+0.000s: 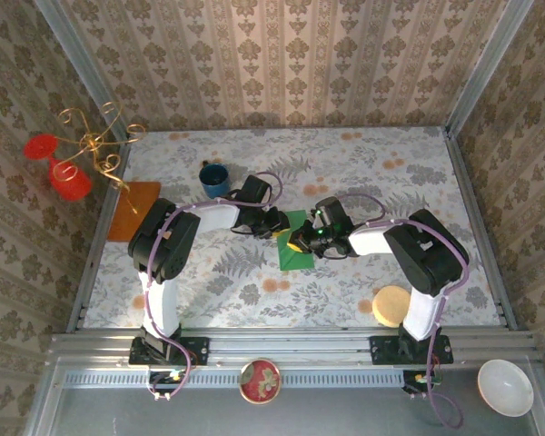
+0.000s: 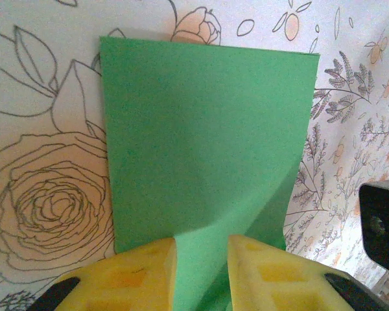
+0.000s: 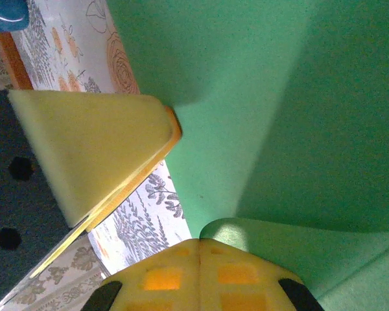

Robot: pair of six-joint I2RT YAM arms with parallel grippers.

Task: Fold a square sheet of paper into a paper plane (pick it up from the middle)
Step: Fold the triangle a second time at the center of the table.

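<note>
The square sheet of paper (image 1: 292,257), bright green, lies mid-table between both grippers. In the left wrist view the sheet (image 2: 201,116) is mostly flat, with a raised fold running up between the yellow fingers. My left gripper (image 2: 201,245) (image 1: 280,227) stands partly open astride that fold at the sheet's left side. My right gripper (image 3: 201,245) (image 1: 302,243) is shut, its pads together, with a curled edge of the sheet (image 3: 279,97) pinched at the tips and lifted. One left finger (image 3: 97,142) touches the sheet's edge.
A blue mug (image 1: 214,179) stands behind the left gripper. An orange-brown sheet (image 1: 134,211) lies at the left edge under a gold stand with red glasses (image 1: 91,145). A round tan disc (image 1: 391,304) lies near the right arm's base. Two bowls (image 1: 260,380) (image 1: 505,387) sit on the near ledge.
</note>
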